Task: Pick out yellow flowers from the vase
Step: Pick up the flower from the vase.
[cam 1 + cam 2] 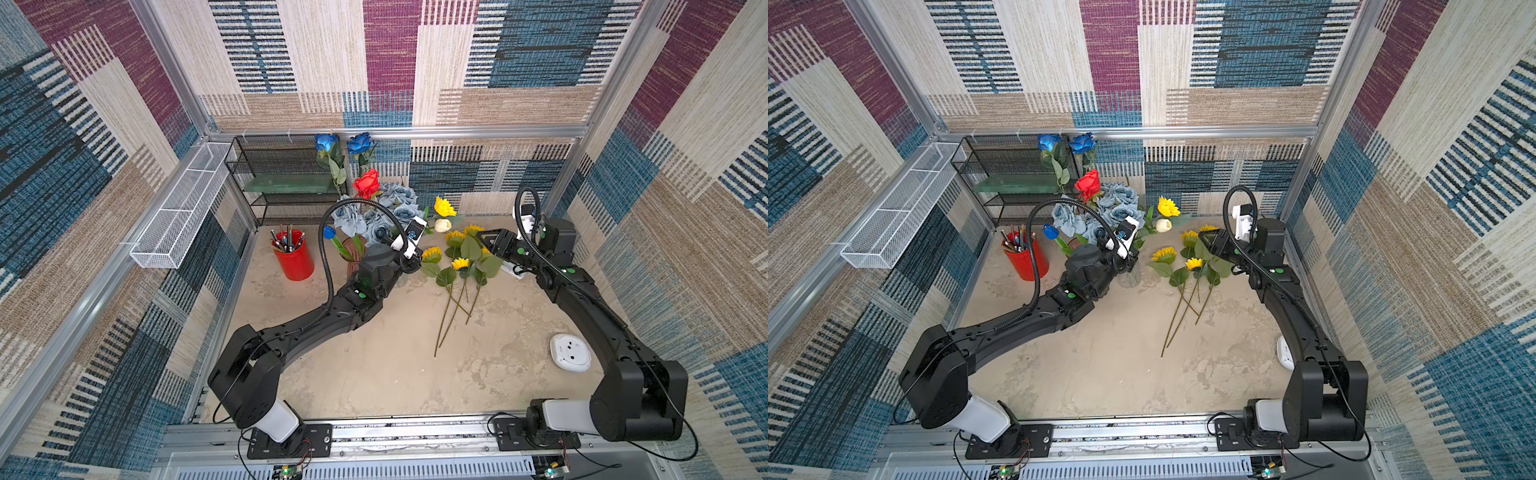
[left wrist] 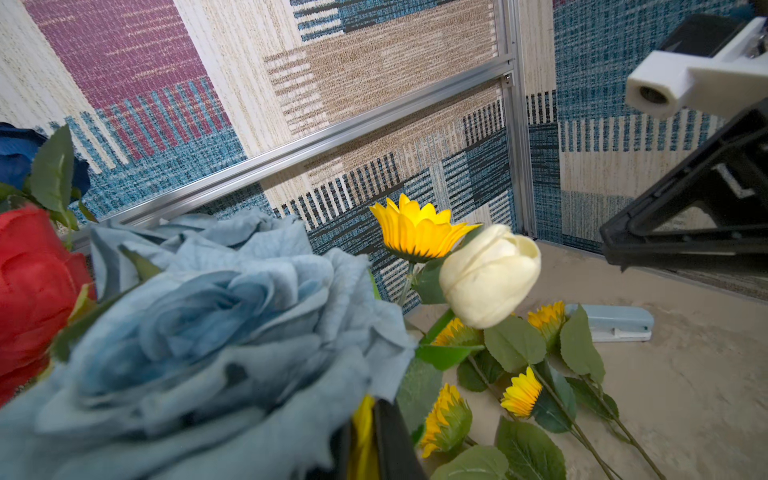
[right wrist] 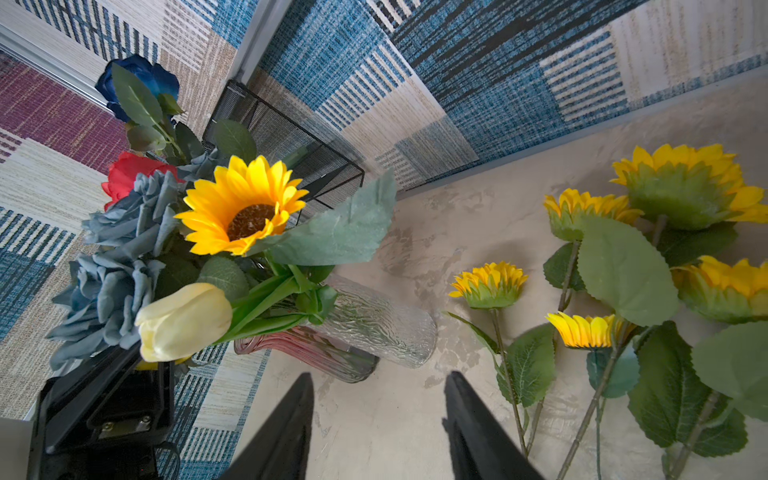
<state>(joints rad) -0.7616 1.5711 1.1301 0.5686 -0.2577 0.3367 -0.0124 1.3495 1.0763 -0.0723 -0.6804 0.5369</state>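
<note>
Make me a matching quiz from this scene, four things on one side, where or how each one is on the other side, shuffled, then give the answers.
Column one
1. left gripper
2. right gripper
3. loose sunflowers
4. pens

Column two
A. standing in the red cup
B. jaws apart, nothing between them
C. lying on the table
D. jaws closed on a yellow flower

Pairs: 1-D, 2-B, 3-C, 4-A.

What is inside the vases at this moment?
Sunflower, cream tulip, grey-blue roses, red rose, blue rose. Left gripper is shut on something yellow among them; the roses cover what it is.
</note>
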